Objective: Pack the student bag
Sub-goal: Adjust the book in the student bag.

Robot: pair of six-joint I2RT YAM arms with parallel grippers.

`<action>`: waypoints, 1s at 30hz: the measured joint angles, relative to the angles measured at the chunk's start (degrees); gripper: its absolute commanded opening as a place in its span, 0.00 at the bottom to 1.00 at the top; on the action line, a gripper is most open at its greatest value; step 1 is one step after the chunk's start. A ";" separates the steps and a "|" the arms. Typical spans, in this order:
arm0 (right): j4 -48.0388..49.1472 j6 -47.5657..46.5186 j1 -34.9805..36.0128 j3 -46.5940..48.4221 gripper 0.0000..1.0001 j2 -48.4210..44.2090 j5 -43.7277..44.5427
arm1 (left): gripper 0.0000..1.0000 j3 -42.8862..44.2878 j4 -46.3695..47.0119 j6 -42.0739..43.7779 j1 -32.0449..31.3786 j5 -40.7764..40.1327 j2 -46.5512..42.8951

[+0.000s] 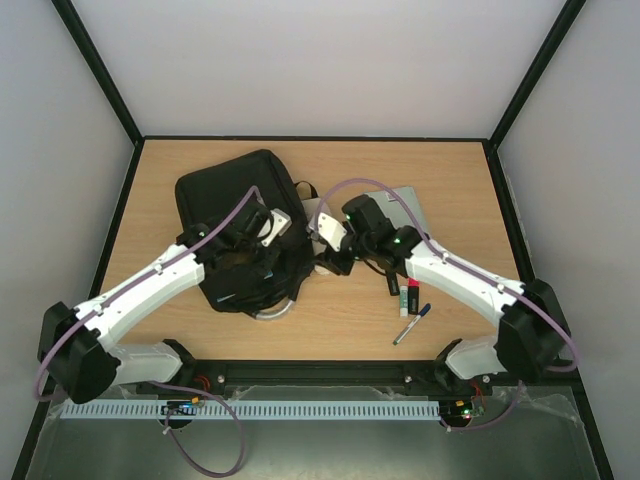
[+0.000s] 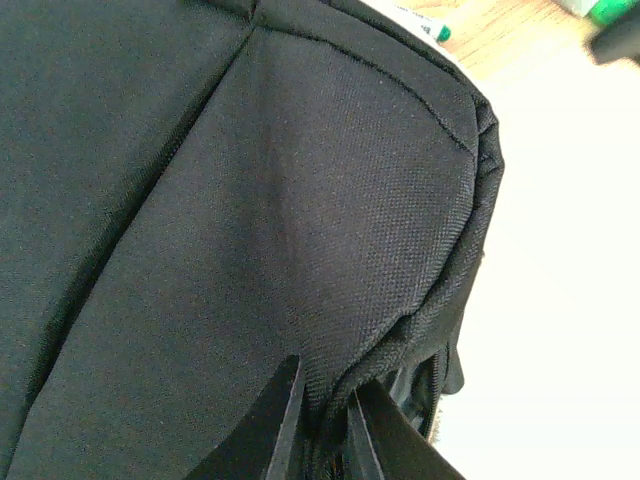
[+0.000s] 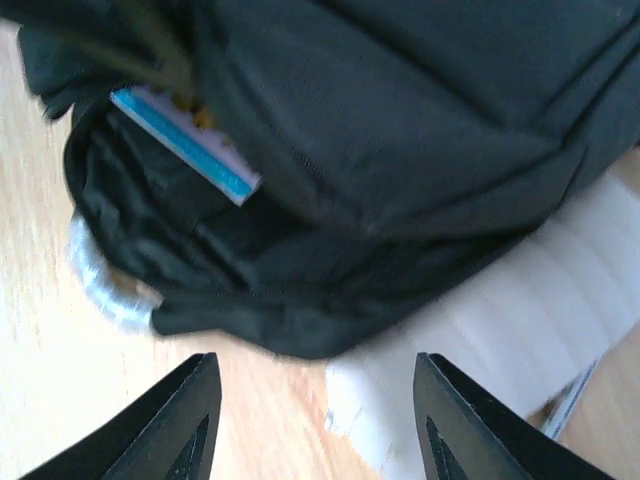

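Observation:
The black student bag (image 1: 240,200) lies left of the table's middle, its grey loop handle (image 1: 272,311) toward the near edge. My left gripper (image 1: 262,236) is on top of it; in the left wrist view the gripper (image 2: 325,385) is shut on a fold of the bag's fabric (image 2: 250,220) at its open edge. My right gripper (image 1: 335,262) is at the bag's right side. In the right wrist view it (image 3: 315,360) is open and empty above the wood, just off the bag's edge (image 3: 400,150). A blue-edged white book (image 3: 190,145) shows inside the bag's opening.
A white flat item (image 3: 520,300) lies under the bag's right side, by my right fingers. A grey flat folder (image 1: 400,205) lies behind the right arm. A black marker (image 1: 392,282), a glue stick (image 1: 404,298), a red-capped item (image 1: 413,296) and a pen (image 1: 411,325) lie near the right arm.

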 measured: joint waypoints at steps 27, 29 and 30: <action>7.93 4.00 0.26 13.20 0.01 16.06 -8.39 | 0.30 -1.01 -0.74 0.59 0.50 -1.20 -7.41; 8.44 4.72 0.24 13.20 0.01 16.44 -7.37 | 0.45 -0.57 -0.74 0.35 0.52 -1.57 -7.74; 8.68 5.20 0.24 13.20 0.01 16.68 -6.73 | 0.47 -0.33 -0.83 0.44 0.52 -1.90 -7.98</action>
